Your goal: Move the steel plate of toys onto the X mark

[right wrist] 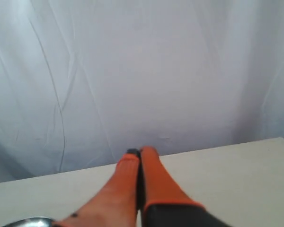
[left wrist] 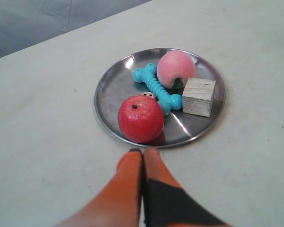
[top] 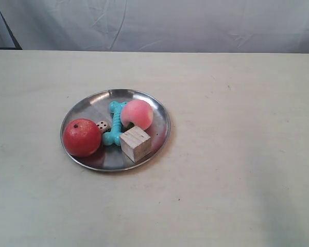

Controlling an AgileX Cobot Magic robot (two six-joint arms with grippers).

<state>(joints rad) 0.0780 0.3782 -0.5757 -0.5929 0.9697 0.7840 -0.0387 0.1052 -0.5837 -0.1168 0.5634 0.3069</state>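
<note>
The steel plate (top: pixel 90 105) rests on the cream table, left of centre in the exterior view. It holds a red apple (top: pixel 82 137), a white die (top: pixel 102 125), a turquoise bone (top: pixel 115 123), a pink peach (top: pixel 137 114) and a wooden cube (top: pixel 135 144). In the left wrist view my left gripper (left wrist: pixel 143 152) is shut and empty, its tips just short of the plate (left wrist: pixel 116 87) rim beside the apple (left wrist: pixel 140 118). My right gripper (right wrist: pixel 138 152) is shut and empty, facing the backdrop, with a sliver of plate (right wrist: pixel 31 221) at the frame's edge. I cannot make out the X mark. Neither gripper shows in the exterior view.
A pale grey cloth backdrop (top: pixel 154 23) hangs behind the table's far edge. Bare cream tabletop (top: pixel 237 154) spreads to the exterior view's right of the plate and in front of it.
</note>
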